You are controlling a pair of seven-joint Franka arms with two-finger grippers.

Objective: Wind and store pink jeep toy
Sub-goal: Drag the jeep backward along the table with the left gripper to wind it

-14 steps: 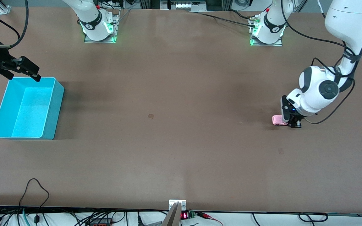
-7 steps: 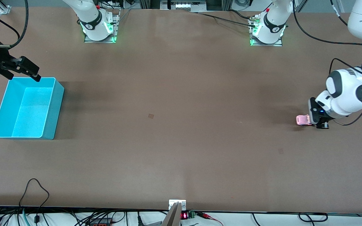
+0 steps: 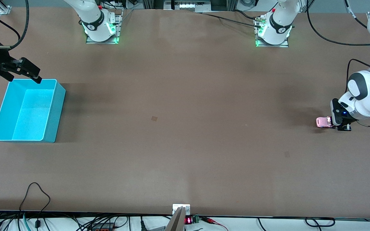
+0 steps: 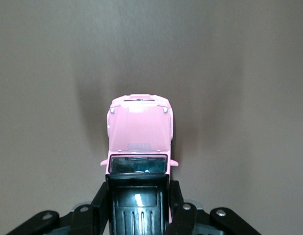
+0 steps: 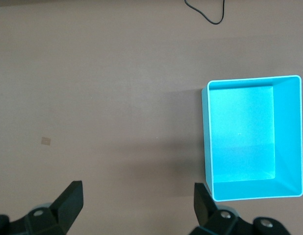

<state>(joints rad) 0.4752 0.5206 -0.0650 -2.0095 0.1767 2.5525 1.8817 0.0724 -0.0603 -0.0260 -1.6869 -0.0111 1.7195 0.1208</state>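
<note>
The pink jeep toy (image 3: 323,122) sits low on the brown table near the left arm's end. My left gripper (image 3: 341,125) is shut on its rear part. In the left wrist view the pink hood (image 4: 140,132) points away from the gripper (image 4: 138,196), and the black fingers (image 4: 100,205) clamp the sides of the black ribbed roof. My right gripper (image 3: 32,73) is open and empty, up in the air over the corner of the cyan bin (image 3: 55,112) farthest from the front camera. The right wrist view shows the open gripper (image 5: 137,200) and the empty bin (image 5: 209,137).
A small dark square mark (image 3: 154,118) lies mid-table and shows in the right wrist view (image 5: 45,141). A black cable loop (image 3: 35,192) lies by the front edge. The table's edge at the left arm's end is well away from the jeep.
My left gripper has moved along the table toward the left arm's end, taking the pink jeep with it. The right arm has not moved.
</note>
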